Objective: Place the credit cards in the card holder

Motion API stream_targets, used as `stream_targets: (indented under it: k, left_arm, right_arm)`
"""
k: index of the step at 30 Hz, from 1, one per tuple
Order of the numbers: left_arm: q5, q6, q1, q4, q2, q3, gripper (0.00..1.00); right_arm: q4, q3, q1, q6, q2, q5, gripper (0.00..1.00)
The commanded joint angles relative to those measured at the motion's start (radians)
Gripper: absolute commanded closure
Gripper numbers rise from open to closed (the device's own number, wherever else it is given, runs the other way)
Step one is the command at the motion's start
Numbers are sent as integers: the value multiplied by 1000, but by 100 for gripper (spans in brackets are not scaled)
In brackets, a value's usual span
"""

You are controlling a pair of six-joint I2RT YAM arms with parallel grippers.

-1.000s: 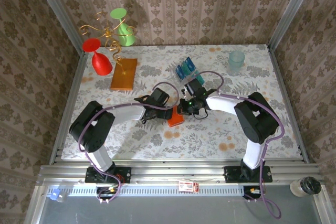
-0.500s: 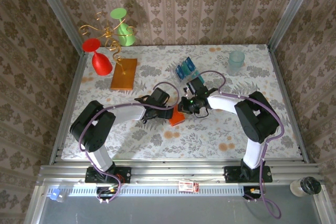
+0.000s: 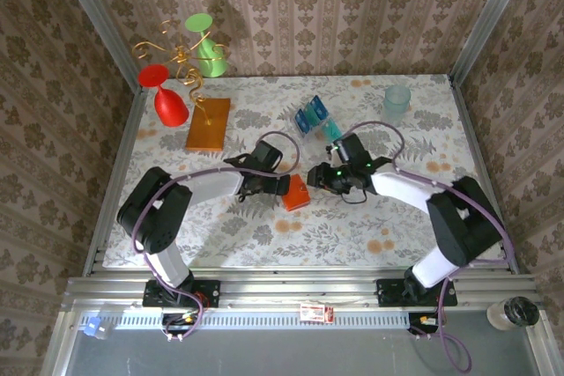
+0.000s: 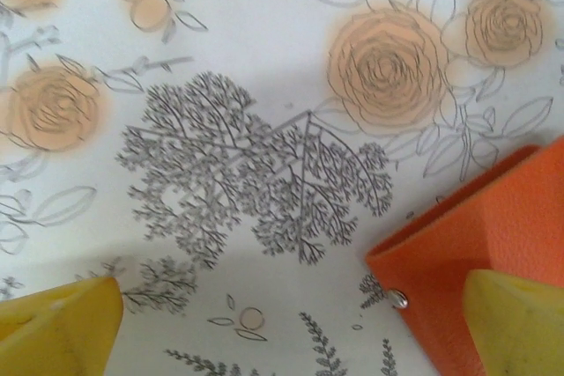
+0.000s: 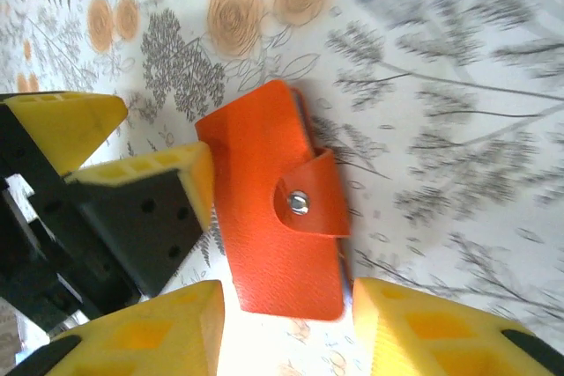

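Found both arms stretched low from bases at near edge of table point(image 3: 397, 217) toward its centre, tips facing. Logged left gripper point(image 3: 280, 186) spread wide. Logged right gripper point(image 3: 314, 180) partly spread, just beside left one.

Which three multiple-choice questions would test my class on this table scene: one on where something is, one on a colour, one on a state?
1. Where are the cards?
A. At the back of the table, beyond the wallet
B. Under the red glass
C. At the near edge, by the arm bases

2. What colour is the wallet?
A. Blue
B. Green
C. Orange

3. How is the wallet lying?
A. Spread open, pockets up
B. Flat and closed, its tab snapped down
C. Standing on one edge

Answers:
1 A, since the top view shows the blue and teal cards farther back than the wallet.
2 C, since both wrist views show orange leather.
3 B, since the right wrist view shows the tab folded over the closed cover with its stud pressed in.
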Motion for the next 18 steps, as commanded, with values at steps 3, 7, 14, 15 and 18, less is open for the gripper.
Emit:
stream_targets:
  k: [3, 7, 14, 15, 18]
  left_arm:
    - [0, 70, 46, -73, -103, 75, 0]
    - [-32, 92, 90, -81, -221, 68, 0]
    - [-231, 163, 173, 16, -476, -86, 0]
    - [-263, 189, 184, 51, -510, -117, 0]
    - [-373, 287, 222, 187, -616, -233, 0]
  right_arm:
    - [-132, -64, -73, -36, -227, 121, 44]
    - [-230, -91, -143, -98, -411, 231, 22]
    - [-353, -111, -257, -189, -609, 523, 0]
    - [-354, -112, -271, -202, -617, 556, 0]
    - [-290, -141, -301, -233, -630, 664, 0]
